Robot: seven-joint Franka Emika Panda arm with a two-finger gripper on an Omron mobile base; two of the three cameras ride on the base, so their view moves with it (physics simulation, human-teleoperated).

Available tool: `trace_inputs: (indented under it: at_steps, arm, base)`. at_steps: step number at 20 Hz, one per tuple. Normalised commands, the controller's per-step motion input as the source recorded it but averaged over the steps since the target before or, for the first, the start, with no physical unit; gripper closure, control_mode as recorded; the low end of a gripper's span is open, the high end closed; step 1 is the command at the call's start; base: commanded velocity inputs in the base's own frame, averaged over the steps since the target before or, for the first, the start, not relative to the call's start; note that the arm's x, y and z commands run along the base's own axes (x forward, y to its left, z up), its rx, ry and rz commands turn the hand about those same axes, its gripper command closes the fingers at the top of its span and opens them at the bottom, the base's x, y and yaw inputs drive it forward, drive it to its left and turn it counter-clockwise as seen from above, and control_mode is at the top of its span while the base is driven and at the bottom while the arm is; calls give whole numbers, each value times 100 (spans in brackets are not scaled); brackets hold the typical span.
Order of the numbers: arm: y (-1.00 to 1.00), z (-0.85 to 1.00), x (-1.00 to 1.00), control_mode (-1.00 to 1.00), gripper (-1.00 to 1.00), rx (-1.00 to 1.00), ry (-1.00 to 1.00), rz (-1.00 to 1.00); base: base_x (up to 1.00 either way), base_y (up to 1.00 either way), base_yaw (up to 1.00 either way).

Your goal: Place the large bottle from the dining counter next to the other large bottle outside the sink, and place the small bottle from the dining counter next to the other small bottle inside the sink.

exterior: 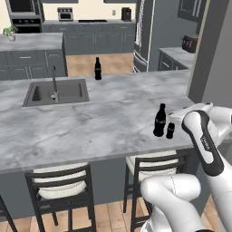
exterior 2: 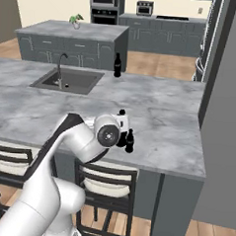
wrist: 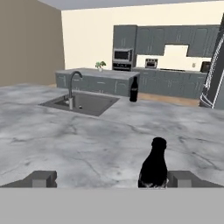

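On the dining counter, near its front right edge, stand a large dark bottle and a small dark bottle side by side. My gripper is open and low over the counter. The large bottle stands just ahead between the fingertips, close to the right fingertip, and I cannot tell if they touch. The small bottle is just right of my hand. The other large bottle stands at the counter's far edge, right of the sink. The small bottle inside the sink is hidden.
A gooseneck faucet rises at the sink's rim. Two chairs are tucked under the counter's front edge. A grey wall column stands at the counter's right end. A cabinet island with a small plant lies beyond.
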Motion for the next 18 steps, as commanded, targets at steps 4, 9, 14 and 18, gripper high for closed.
trace_inputs:
  at_steps: [4,9,14,18]
  arm:
    - [-4,-6,3,-100,-100,0,3,0]
    - [-2,-7,0,-100,-100,0,3,-1]
    - [0,-2,0,-100,-100,0,0,0]
    - [-2,-6,2,-100,-100,3,0,-3]
  base:
    - [0,0,0]
    - [0,0,0]
    - [0,0,0]
    - [0,0,0]
